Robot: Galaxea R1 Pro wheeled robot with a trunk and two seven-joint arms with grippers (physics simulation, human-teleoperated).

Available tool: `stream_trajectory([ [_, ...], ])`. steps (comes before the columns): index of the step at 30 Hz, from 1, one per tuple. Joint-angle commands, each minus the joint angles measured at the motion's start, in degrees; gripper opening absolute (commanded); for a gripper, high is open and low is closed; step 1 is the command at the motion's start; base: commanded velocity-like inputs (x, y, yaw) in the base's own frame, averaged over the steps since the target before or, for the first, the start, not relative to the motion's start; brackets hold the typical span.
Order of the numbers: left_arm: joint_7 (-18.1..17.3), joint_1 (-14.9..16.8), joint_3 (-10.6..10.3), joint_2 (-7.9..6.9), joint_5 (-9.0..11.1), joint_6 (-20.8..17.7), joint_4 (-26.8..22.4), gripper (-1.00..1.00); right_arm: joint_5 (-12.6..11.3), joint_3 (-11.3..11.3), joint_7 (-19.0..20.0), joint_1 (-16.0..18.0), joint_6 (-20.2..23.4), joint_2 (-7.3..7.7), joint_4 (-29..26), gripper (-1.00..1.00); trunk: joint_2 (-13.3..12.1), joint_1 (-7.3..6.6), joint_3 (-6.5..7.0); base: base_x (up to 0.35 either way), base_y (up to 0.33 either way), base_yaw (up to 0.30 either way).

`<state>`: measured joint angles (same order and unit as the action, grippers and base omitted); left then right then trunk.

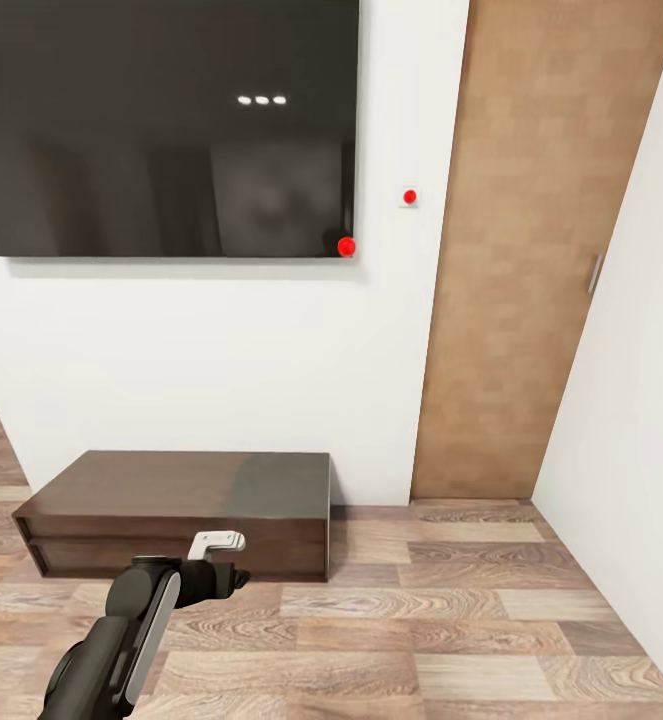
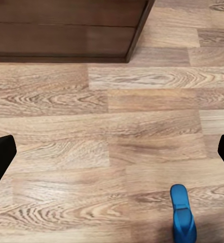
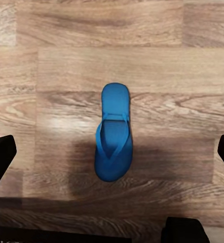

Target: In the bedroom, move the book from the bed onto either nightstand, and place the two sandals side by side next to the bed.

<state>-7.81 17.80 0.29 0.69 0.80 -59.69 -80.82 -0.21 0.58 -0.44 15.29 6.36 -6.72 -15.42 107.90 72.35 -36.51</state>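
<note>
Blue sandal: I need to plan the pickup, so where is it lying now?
In the right wrist view the sandal lies flat on the wood floor, between the open right gripper's fingers.

A bright blue sandal (image 3: 113, 132) lies flat on the wood-plank floor (image 3: 51, 66), strap side up, centred between the right gripper's (image 3: 112, 154) two black fingers (image 3: 0, 158), which are spread wide and clear of it.

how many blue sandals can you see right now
1 for certain: a whole sandal lies flat on the wood floor under the open right gripper. The left wrist view shows most of a blue sandal on the floor; whether that is a second sandal is unclear.
</note>
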Motion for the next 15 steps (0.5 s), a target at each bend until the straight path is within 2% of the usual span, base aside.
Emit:
stream_trajectory([
  [1, -0.09, 0.04, 0.04, 0.0, 0.06, -0.25, -0.04, 1.0, -0.02, 0.07, -0.07, 0.0, 0.37, -0.05, -0.17, 1.0, 0.44, 0.22, -0.24, 0.0, 0.0, 0.0],
  [6, -0.07, 0.08, 0.05, -0.04, 0.07, -0.25, -0.04, 1.0, -0.1, 0.08, -0.68, 0.0, 0.38, -0.13, -0.3, 1.0, 2.45, 1.32, -1.14, 0.0, 0.0, 0.0],
  [15, -0.05, 0.13, 0.06, -0.06, 0.06, -0.25, -0.04, 1.0, -0.39, 0.11, -4.73, 0.0, 0.4, -0.82, -1.06, 1.0, 6.06, 3.29, -2.76, 0.0, 0.0, 0.0],
])
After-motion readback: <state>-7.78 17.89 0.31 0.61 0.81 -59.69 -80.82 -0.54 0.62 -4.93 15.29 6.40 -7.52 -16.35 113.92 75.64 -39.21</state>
